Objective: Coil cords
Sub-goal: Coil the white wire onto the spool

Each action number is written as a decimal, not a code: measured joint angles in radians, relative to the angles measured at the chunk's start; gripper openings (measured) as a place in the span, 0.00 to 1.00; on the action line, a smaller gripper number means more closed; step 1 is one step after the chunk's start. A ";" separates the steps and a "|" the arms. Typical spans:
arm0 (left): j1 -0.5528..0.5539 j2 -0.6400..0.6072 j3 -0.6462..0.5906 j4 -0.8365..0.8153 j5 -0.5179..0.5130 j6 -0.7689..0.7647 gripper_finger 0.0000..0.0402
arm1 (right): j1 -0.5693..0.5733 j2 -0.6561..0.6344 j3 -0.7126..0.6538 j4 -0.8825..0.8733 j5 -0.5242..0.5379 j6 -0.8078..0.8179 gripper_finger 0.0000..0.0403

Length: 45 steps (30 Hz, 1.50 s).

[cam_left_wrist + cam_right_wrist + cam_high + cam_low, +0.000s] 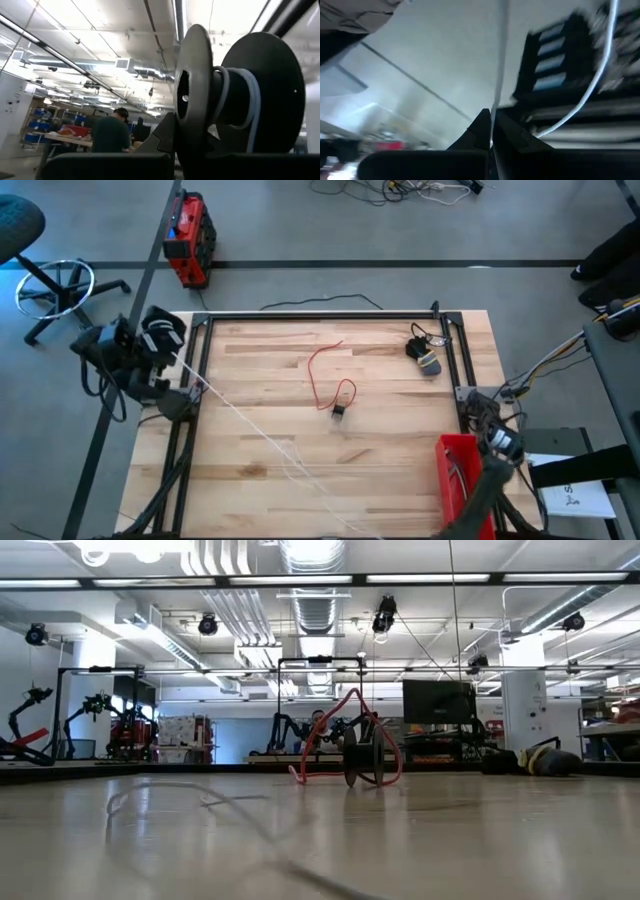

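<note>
The task is judged to be at an early to middle stage. In the high view, a black cord (425,356) is seen as a small compact bundle near the upper right corner of the table (400,480). It appears already gathered, so no clear long axis can be given for it.

The white cord (250,428) is only partly wound. In the left wrist view a few turns of it are seen around the hub of a dark spool (240,100), just in front of the left gripper (160,335). That gripper is placed at the upper left of the high view, beside the table edge, and whether it is open or closed cannot be told. The rest of the white cord is stretched in a long diagonal, from the left edge down towards the bottom middle of the frame, with some slack loops lying near its lower end.

The right gripper (491,131) is placed at the lower right of the high view, beside a red bin (455,470). It is pinched narrowly on a white strand that passes between its tips.

The red cord (322,365) is left uncoiled at the table centre, as an open loop. Its long axis runs roughly top to bottom, and a small dark spool (338,412) is at the lower end. Winding of the white length and coiling of the red cord are judged to remain.
</note>
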 joint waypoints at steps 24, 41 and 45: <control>0.000 0.025 0.001 -0.067 -0.004 0.010 0.00 | -0.283 -0.067 0.337 -0.804 0.930 -0.543 0.00; 0.000 0.034 -0.001 -0.171 0.160 -0.166 0.00 | -0.627 -0.088 -0.082 -0.795 0.967 -1.205 0.27; 0.000 0.068 -0.001 -0.182 0.163 -0.184 0.00 | -0.614 -0.140 -0.097 -0.791 1.017 -1.222 0.41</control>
